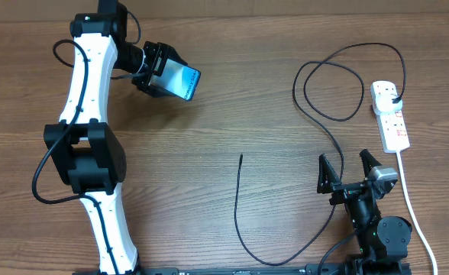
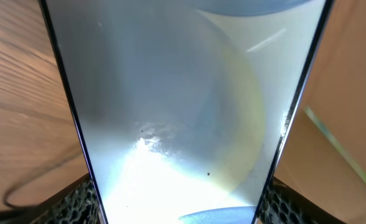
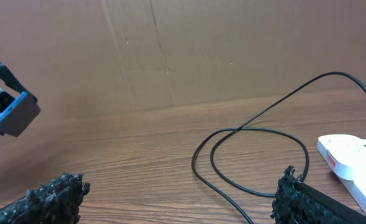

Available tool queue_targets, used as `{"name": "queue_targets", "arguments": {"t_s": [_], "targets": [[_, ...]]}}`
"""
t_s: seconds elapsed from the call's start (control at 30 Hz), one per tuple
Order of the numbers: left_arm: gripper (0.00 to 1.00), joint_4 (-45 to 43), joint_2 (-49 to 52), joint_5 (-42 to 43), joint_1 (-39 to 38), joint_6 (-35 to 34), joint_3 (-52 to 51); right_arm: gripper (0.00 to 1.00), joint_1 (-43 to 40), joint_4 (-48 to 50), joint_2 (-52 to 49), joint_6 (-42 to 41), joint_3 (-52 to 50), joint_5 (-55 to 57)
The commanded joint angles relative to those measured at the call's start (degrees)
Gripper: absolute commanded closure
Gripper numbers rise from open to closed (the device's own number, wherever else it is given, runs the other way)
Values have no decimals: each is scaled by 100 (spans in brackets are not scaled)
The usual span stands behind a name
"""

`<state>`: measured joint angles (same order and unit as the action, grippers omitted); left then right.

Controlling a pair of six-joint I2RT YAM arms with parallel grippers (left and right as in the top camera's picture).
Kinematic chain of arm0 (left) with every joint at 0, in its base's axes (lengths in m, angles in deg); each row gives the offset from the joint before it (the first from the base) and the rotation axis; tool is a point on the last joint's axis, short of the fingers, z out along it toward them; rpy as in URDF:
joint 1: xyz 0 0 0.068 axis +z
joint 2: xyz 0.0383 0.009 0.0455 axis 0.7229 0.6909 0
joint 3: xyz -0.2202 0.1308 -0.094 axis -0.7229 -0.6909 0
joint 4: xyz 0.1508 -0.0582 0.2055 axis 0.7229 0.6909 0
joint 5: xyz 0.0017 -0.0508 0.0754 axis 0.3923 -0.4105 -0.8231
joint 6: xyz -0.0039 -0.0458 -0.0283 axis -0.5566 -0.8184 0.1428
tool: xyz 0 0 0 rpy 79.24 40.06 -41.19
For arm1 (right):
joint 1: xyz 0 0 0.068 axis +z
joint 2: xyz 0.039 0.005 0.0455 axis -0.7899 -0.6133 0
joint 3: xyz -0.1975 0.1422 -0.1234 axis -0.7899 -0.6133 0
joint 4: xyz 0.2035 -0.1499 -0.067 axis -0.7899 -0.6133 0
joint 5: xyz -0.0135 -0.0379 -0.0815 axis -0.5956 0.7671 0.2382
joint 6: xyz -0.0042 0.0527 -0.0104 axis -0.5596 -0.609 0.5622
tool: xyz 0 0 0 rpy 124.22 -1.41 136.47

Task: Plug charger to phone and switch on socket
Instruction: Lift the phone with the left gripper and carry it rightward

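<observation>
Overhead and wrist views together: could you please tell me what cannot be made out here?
- Phone port: the glaring screen fills the left wrist view and its ends are cut off. Overhead it is too small.
- Socket switch positions: too small overhead. The right wrist view cuts the socket off at its right edge.
- Charger tip shape: too small overhead, and not seen in the right wrist view.

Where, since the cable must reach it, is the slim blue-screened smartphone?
Overhead, the slim blue-screened smartphone is held at upper left in the left gripper, far from the thin black cable's free tip.
</observation>
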<state>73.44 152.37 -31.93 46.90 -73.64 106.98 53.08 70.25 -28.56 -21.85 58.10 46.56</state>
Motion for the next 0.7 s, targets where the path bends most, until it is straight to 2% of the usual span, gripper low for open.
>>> {"name": "queue_targets", "arguments": {"t_s": [0.0,0.33,0.67], "targets": [[96,9,-37,1333,-197,186,184,0,37,17,52,26,-61,55],[96,9,-37,2354,-590,186,184,0,37,17,52,26,-61,55],[96,9,-37,3414,-629,409,184,0,37,17,52,26,-61,55]]}}
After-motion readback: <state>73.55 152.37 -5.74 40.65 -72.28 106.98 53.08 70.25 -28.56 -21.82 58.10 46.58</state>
